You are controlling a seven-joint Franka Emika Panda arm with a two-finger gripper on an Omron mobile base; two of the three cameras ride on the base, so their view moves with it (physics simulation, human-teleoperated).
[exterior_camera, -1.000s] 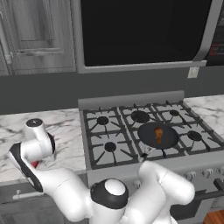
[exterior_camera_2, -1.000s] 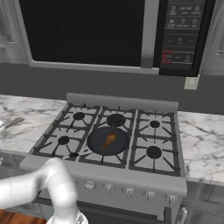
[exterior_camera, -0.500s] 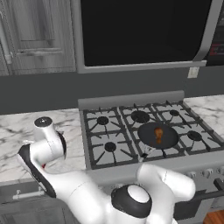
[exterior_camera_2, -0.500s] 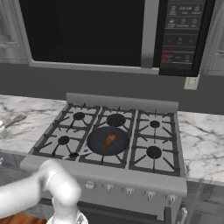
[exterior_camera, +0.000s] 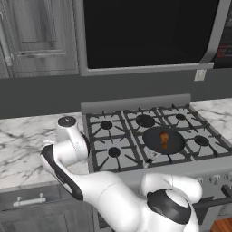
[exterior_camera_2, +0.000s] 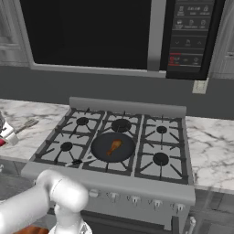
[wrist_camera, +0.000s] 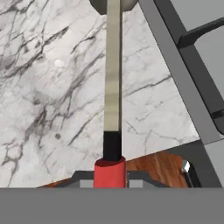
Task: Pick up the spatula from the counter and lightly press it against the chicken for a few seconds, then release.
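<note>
The spatula (wrist_camera: pixel 113 78) has a pale flat shaft, a black neck and a red handle (wrist_camera: pixel 110 173). It points straight away from my gripper (wrist_camera: pixel 110 177), which is shut on the red handle. It hangs over the marble counter (wrist_camera: pixel 52 87), just left of the stove's edge. In the right base view the spatula's head (exterior_camera_2: pixel 27 124) and part of my hand (exterior_camera_2: pixel 3 133) enter at the far left. The chicken drumstick (exterior_camera: pixel 164 139) (exterior_camera_2: pixel 113 147) lies in a dark pan (exterior_camera: pixel 152 144) (exterior_camera_2: pixel 98 147) on the stove's front middle burner. My wrist (exterior_camera: pixel 68 133) hides the fingers in the left base view.
The gas stove (exterior_camera: pixel 136 131) (exterior_camera_2: pixel 151 137) has raised black grates and a metal front rim (wrist_camera: pixel 175 65). A microwave (exterior_camera_2: pixel 183 36) hangs above it. Marble counter (exterior_camera_2: pixel 210 146) lies on both sides, and a wall outlet (exterior_camera: pixel 199 74) sits at the back right.
My hand has swung right along the counter toward the stove, carrying the spatula. Its head has moved further right in the right base view.
</note>
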